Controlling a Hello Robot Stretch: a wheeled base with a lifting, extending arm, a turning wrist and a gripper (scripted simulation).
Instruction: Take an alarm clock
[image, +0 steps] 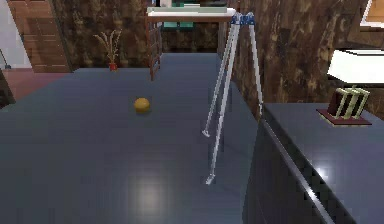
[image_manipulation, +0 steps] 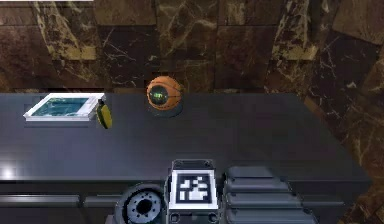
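1. Now, low at the arm side view's near edge: gripper (image_manipulation: 140, 206), left of the white marker square (image_manipulation: 193, 190). Impossible to tell how the fingers stand, or whether anything is held.
2. Farther out on the dark top (image_manipulation: 280, 135), near the marble wall (image_manipulation: 250, 50): round orange alarm clock (image_manipulation: 165, 95), green face toward the camera.
3. Probably best: reach straight out, centre on the round body, go slowly. Likely to roll if nudged off-centre.
4. Keep right of the small yellow-and-black thing (image_manipulation: 104, 117) and the white-framed tray (image_manipulation: 65, 107), both left of the clock.
5. Stop short of the wall.
6. Forward view: open floor (image: 90, 160) at left. Mind the tripod (image: 228, 95) near the dark counter (image: 330, 165) at right.
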